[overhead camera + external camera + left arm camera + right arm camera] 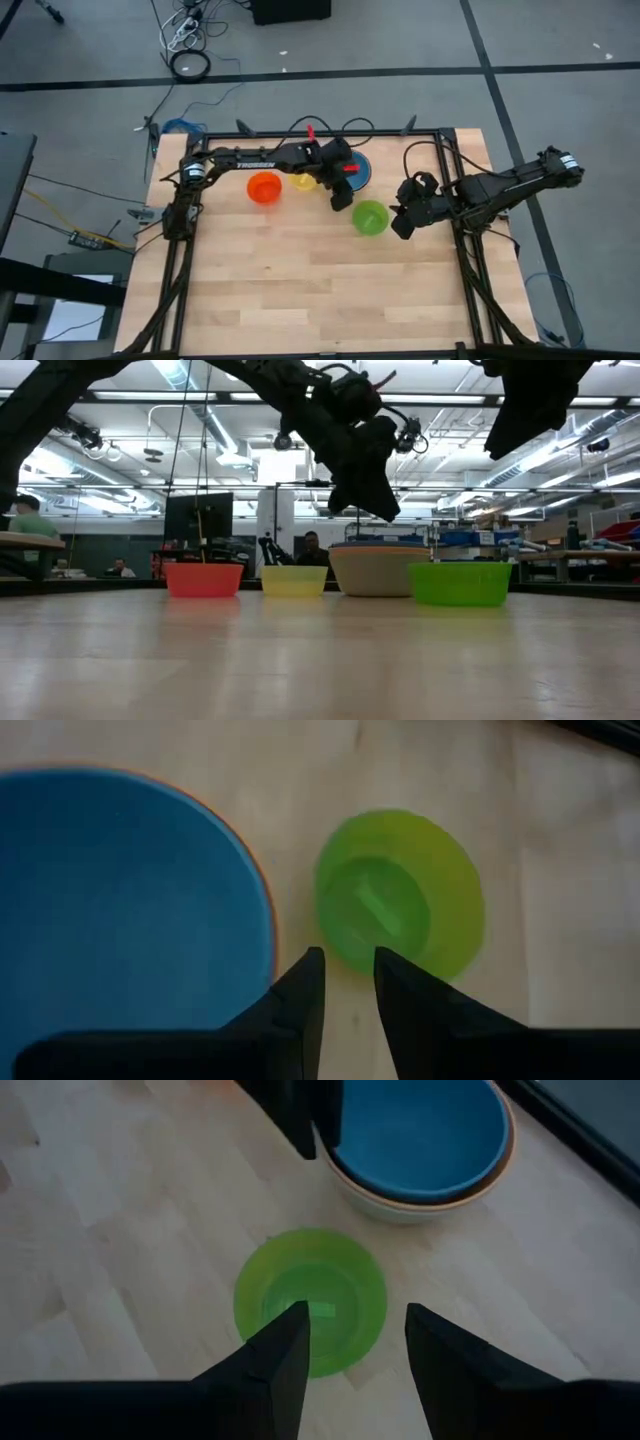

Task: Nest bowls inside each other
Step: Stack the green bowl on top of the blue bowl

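Observation:
A blue bowl sits nested in a light orange bowl at the far middle of the table. A green bowl stands alone on the wood just nearer and to their right. A yellow bowl and a red-orange bowl stand to their left. My left gripper hangs open in the air between the blue bowl and the green bowl, holding nothing. My right gripper is open above the green bowl's right side, clear of it.
Black frame rails run along the table's left, far and right edges. Bare wood fills the near half of the table. The room beyond shows screens, shelves and seated people.

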